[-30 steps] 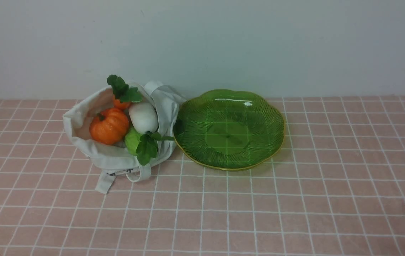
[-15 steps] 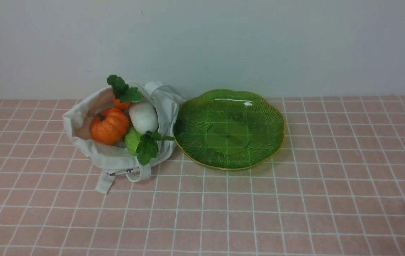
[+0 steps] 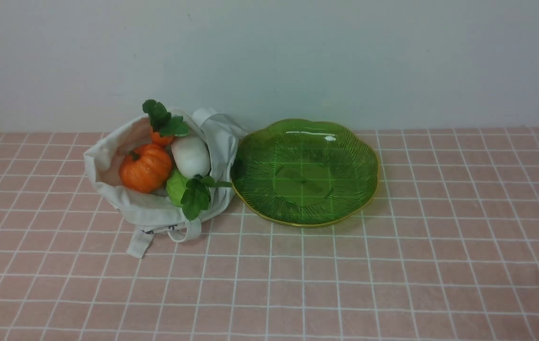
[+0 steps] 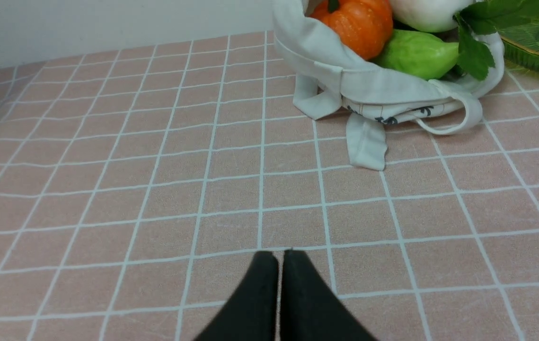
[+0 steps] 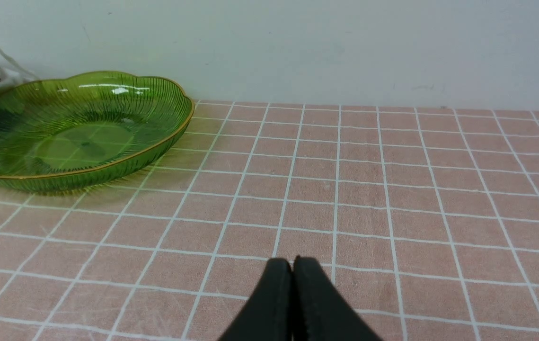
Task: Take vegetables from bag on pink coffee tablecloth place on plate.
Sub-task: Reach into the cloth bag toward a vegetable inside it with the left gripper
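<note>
Left gripper (image 4: 279,253) and right gripper (image 5: 292,260) are both pinched shut on nothing, low over the pink coffee tablecloth (image 3: 392,284). My left one is well short of the bag (image 3: 153,215), which slumps open just beside the plate (image 3: 357,192) with the vegetables (image 3: 155,166) heaped in its mouth. I judge the pumpkin (image 4: 359,23) a light, hard, slippery toy, so I'd span its ribbed middle; the soft bag may drag, and the carrot (image 3: 161,138), radish (image 3: 190,156) and leafy green one (image 3: 175,187) crowd it.
</note>
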Controlling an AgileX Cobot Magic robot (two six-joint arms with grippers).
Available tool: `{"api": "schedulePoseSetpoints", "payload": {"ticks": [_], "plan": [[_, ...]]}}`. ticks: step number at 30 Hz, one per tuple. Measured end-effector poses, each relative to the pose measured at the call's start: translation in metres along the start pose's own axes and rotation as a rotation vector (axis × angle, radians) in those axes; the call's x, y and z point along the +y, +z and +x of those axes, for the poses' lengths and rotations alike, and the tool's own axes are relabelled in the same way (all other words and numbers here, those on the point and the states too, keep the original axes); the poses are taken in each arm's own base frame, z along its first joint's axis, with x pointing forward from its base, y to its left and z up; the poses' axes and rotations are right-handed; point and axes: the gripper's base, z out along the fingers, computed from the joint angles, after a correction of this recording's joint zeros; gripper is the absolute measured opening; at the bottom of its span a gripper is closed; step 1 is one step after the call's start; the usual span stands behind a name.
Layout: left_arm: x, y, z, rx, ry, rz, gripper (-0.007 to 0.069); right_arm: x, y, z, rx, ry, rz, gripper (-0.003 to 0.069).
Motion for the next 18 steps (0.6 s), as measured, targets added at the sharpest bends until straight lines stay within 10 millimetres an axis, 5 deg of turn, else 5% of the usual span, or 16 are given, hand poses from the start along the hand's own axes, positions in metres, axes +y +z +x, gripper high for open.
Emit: {"api": "schedulePoseSetpoints", "payload": {"ticks": [14,18], "plan": [[0.0,0.0,0.0,0.0,-0.003,0.0,-0.0004,0.0,0.0,0.0,0.0,0.0,0.0,-0.0016],[-0.0055,-0.0002,-0.001,-0.003,-0.273,0.061,-0.0004,0.0,0.0,0.0,0.0,0.0,0.0,-0.0016]]}}
